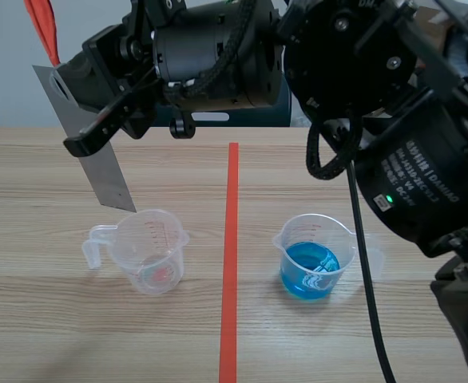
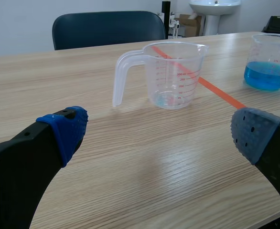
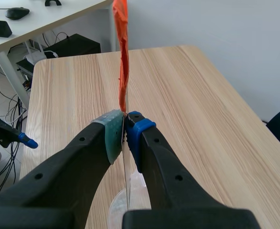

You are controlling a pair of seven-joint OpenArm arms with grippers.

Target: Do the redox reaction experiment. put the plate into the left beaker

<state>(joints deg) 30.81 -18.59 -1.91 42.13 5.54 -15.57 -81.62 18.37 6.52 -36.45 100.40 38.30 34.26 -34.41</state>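
Note:
A thin grey metal plate [image 1: 90, 152] with an orange-red strip [image 1: 44, 28] at its top hangs tilted above the clear left beaker [image 1: 148, 251]; its lower corner is just over the rim. My right gripper [image 1: 76, 142], reaching across from the right, is shut on the plate. In the right wrist view the plate [image 3: 125, 176] shows edge-on between the pads of the right gripper [image 3: 125, 126], with the beaker [image 3: 117, 206] under it. My left gripper [image 2: 161, 133] stands open low over the table, and the handled left beaker [image 2: 171, 71] is ahead of it.
The right beaker [image 1: 314, 259] holds blue liquid and stands right of the orange-red tape line [image 1: 230, 263]; it also shows in the left wrist view [image 2: 271, 62]. A dark chair [image 2: 109, 28] stands beyond the table's far edge.

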